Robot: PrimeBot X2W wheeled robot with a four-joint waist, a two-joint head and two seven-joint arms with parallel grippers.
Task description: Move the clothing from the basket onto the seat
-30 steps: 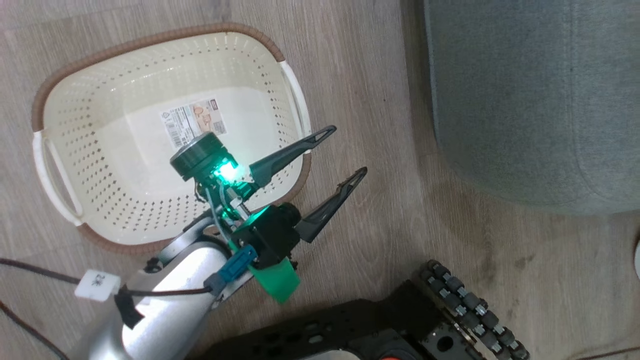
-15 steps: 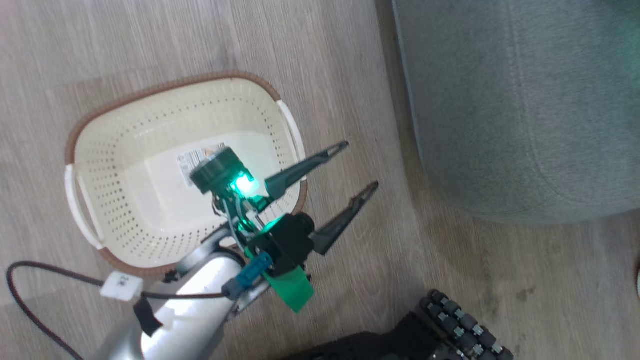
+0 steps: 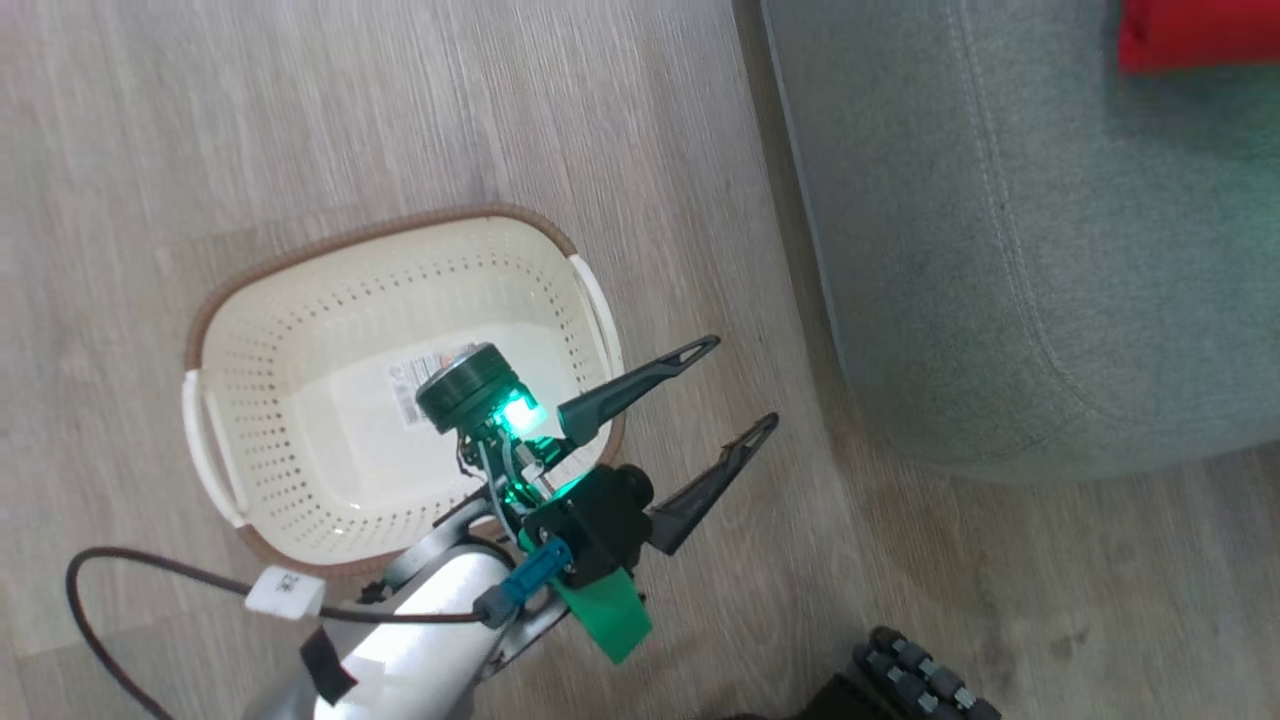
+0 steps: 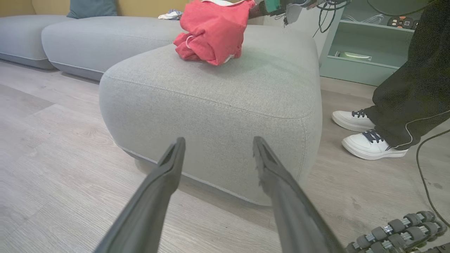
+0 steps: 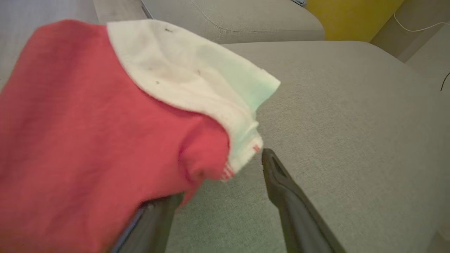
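1. Both fingers of my left gripper (image 3: 745, 382) stand apart at lower centre, near the basket (image 3: 300, 400).
2. My right gripper (image 5: 226, 154) is spread apart; the clothing (image 4: 211, 31) lies on the seat (image 4: 218, 95), upper centre, draped over one finger.

Pale wood floor (image 3: 300, 120); a person's white shoes (image 4: 371, 147) and dark trousers (image 4: 415, 88) near a teal shelf (image 4: 358, 70); a blue cushion (image 4: 91, 7) on a grey sofa (image 4: 24, 35) behind.
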